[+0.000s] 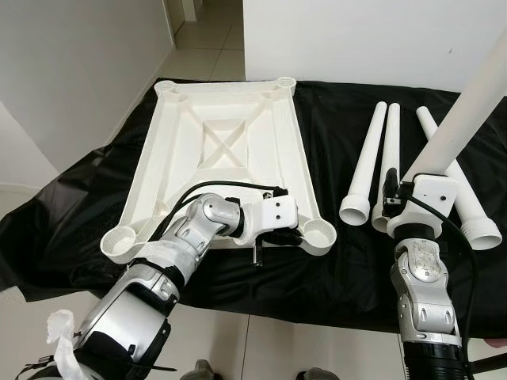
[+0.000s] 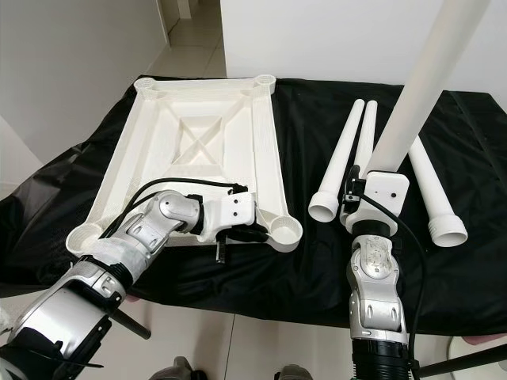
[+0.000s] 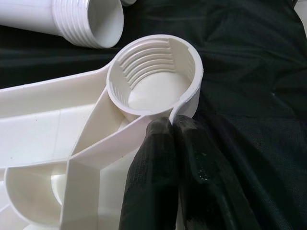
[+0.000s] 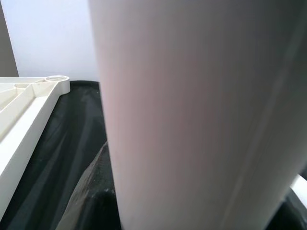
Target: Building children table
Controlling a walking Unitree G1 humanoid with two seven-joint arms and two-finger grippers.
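The white plastic table top [image 1: 222, 134] lies upside down on a black cloth [image 1: 341, 269]. My left gripper [image 3: 173, 129] is at its near right corner, shut on the thin wall beside the threaded socket [image 3: 153, 96]. That corner socket [image 1: 318, 235] is open and has nothing in it. My right gripper [image 1: 408, 190] is shut on a white table leg [image 1: 467, 111], held above the cloth and slanting up to the right. In the right wrist view that held leg [image 4: 192, 120] is very close to the camera. Three more legs [image 1: 366, 158] lie on the cloth right of the table top.
The cloth covers a low surface whose front edge is just before me. Pale tiled floor [image 1: 206, 39] runs off at the back left between white walls. Two loose legs lie close together; the third leg [image 1: 463, 198] lies farther right, threaded end toward me.
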